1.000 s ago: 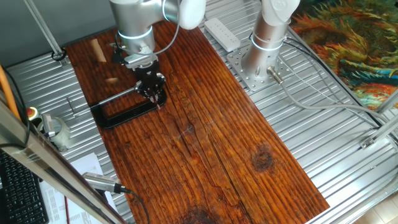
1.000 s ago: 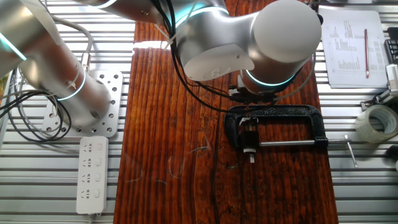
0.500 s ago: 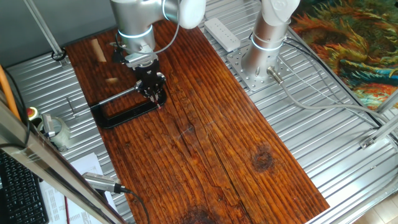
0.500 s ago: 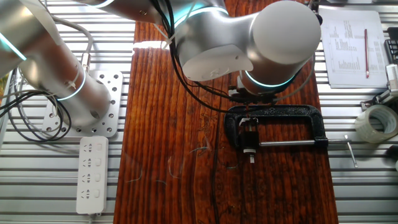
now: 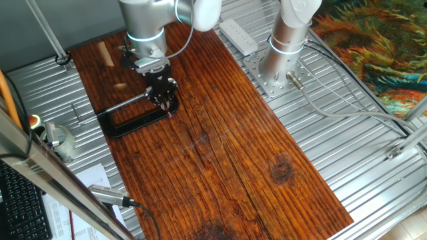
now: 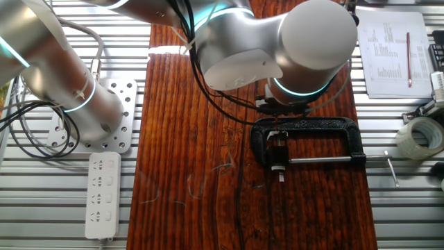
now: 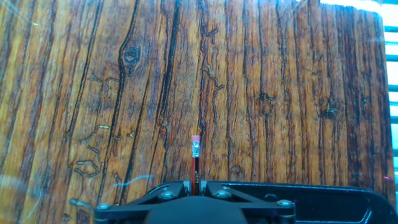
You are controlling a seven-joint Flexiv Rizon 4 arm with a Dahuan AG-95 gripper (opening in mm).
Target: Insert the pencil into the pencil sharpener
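Note:
My gripper (image 5: 165, 101) hangs low over the black C-clamp (image 5: 133, 120) on the wooden board. In the hand view the jaws (image 7: 198, 183) are shut on the pencil (image 7: 196, 160), a thin reddish stick that points away from the fingers with its pale tip over the bare wood. In the other fixed view the arm hides most of the gripper. A small dark block, the pencil sharpener (image 6: 277, 148), sits in the clamp (image 6: 309, 142) between its frame and its silver screw rod (image 6: 326, 160). The clamp's black frame also edges the hand view (image 7: 336, 200).
Pale patches of reflected light lie at the board's far left. A second arm's base (image 5: 280, 63), a white power strip (image 5: 239, 35), a tape roll (image 6: 420, 137) and papers (image 6: 392, 52) lie off the board.

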